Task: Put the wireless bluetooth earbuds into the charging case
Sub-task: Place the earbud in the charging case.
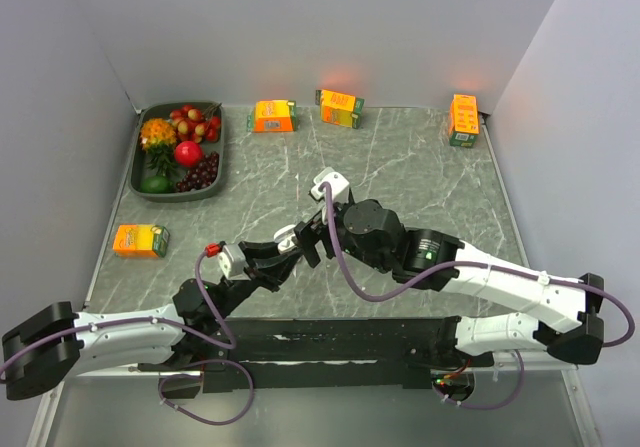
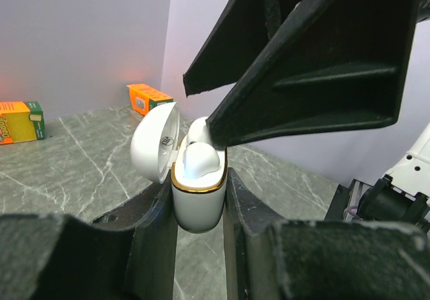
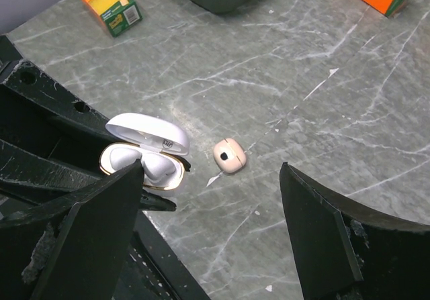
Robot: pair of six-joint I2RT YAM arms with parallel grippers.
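Earbuds (image 3: 156, 169): both look seated in charging case (image 3: 149, 131), lid hinged open, left of centre in right wrist view. Left gripper (image 2: 198, 196) clamped on case body. Right gripper (image 3: 211, 169) spread wide, carrying nothing; one finger tip appears to meet rear bud in left wrist view. Step, by my read: final seating. Next you want: lift right arm straight off, confirm both buds flush, spare lid. Beige holed piece (image 3: 229, 156) on table just right of case; ignore.

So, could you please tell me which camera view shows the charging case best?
The left wrist view: the charging case fills the centre, clamped upright in the left hand, lid open, earbuds inside. The right wrist view looks down into it from farther off. The top external view shows a white speck.
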